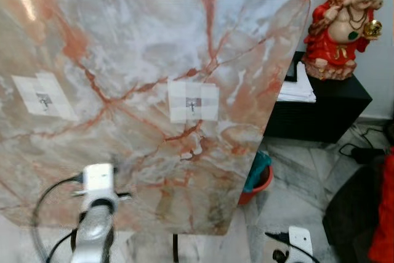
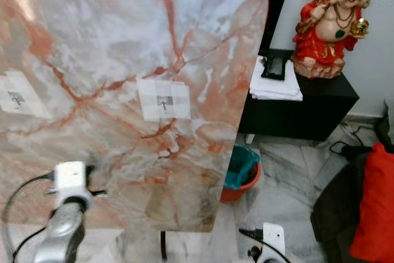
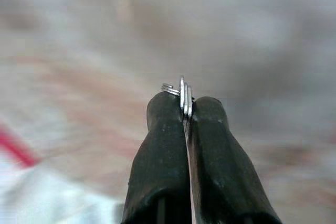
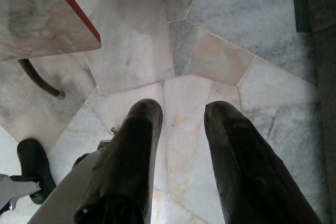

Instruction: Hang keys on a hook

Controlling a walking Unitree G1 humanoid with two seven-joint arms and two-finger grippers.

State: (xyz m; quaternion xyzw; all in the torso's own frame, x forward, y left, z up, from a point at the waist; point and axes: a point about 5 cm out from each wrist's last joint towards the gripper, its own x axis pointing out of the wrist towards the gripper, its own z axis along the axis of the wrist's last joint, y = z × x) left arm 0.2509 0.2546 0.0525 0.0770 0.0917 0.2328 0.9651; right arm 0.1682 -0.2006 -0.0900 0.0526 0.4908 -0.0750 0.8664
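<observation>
- Left tool (image 3: 185,109): fingers pinched tight on the keys (image 3: 182,94); ring and flat key blades poke out past the tips. Prob. gripped that way so the ring stays free to slip over a hook.
- Left arm (image 1: 95,214) raised near bottom-left of the head views, pointing at the marble slab (image 1: 141,47), close to it. Keys themselves can't be made out from the head cams.
- Slab stands tilted up, w/ two taped patches: a hook (image 1: 192,104) at centre, another hook (image 1: 43,98) far left. Tape likely fixes them to the smooth stone.
- Centre hook sits above and right of the arm; left hook above and left. Can't tell which is the target.
- Right tool (image 4: 181,116): fingers spread wide, nothing held, hanging idle over the marble floor (image 4: 210,40) by the slab's corner.
- Task stage, my guess: approach only, keys not yet hung.
- Next needs: lift the ring to hook height, line up, drop it over the prong.
- Risk: small prong, ring may miss.
</observation>
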